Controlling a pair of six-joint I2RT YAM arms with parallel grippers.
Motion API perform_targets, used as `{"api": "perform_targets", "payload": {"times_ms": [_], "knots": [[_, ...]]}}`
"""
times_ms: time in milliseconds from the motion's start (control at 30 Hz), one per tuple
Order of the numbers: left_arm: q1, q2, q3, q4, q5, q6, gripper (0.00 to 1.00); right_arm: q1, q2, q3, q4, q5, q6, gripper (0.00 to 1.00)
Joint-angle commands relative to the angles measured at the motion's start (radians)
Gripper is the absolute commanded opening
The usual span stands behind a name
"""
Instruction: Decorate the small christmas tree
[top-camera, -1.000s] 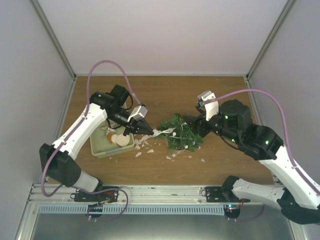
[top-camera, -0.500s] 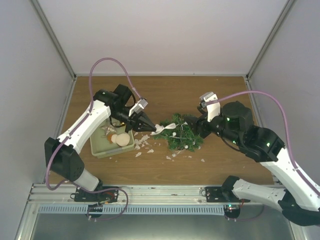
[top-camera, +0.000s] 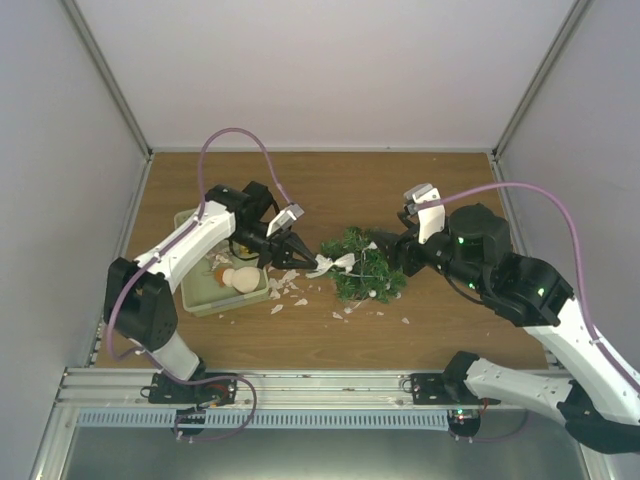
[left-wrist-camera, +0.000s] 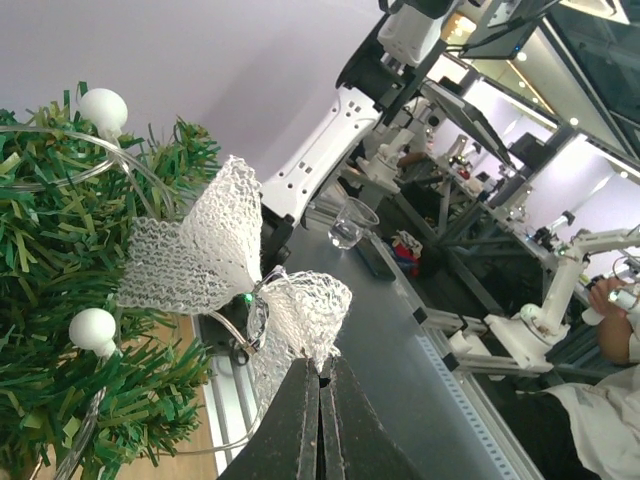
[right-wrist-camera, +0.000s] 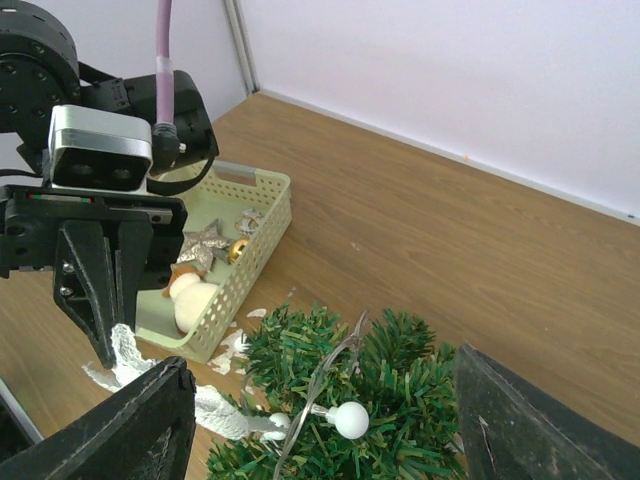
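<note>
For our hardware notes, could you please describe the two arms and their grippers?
The left arm and right arm have white shells and black joints, each trailing a purple cable. The left gripper and right gripper have black wedge-shaped fingers.

Your small christmas tree (top-camera: 365, 268) sits on the table (top-camera: 330, 190), just toward 3 o'clock from its middle. It has bushy dark green needles with a clear wire of white beads (right-wrist-camera: 351, 419) looped through them. The left gripper holds a white mesh bow (left-wrist-camera: 215, 250) at the tree's 9 o'clock side.
</note>
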Motion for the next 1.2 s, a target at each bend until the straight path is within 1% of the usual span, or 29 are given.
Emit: {"api": "perform_targets", "payload": {"times_ms": [0,233,467,667,800,933,1033,1167], "knots": [[-0.018,0.024,0.001,-0.005,0.040,-0.010,0.00,-0.003,-0.013,-0.012,0.017,0.003,0.011,0.71],[-0.039,0.011,0.017,-0.006,0.035,-0.017,0.00,-0.004,-0.016,-0.026,0.014,0.004,0.011,0.72],[-0.117,-0.026,0.003,-0.007,-0.033,-0.030,0.00,-0.004,-0.015,-0.031,0.020,0.005,0.012,0.72],[-0.123,-0.101,0.027,-0.007,-0.087,-0.052,0.00,-0.004,-0.020,-0.041,0.019,0.009,0.019,0.73],[-0.131,-0.137,-0.012,-0.007,-0.093,-0.054,0.00,-0.004,-0.022,-0.043,0.023,0.007,0.020,0.73],[-0.156,-0.095,-0.044,-0.007,-0.078,-0.028,0.00,-0.004,-0.012,-0.038,0.031,0.002,0.016,0.73],[-0.174,-0.043,-0.034,-0.007,-0.076,-0.016,0.00,-0.004,-0.006,-0.033,0.031,0.001,0.015,0.73],[-0.179,0.002,-0.013,-0.007,-0.113,0.008,0.00,-0.004,-0.007,-0.032,0.029,0.001,0.013,0.74]]}}
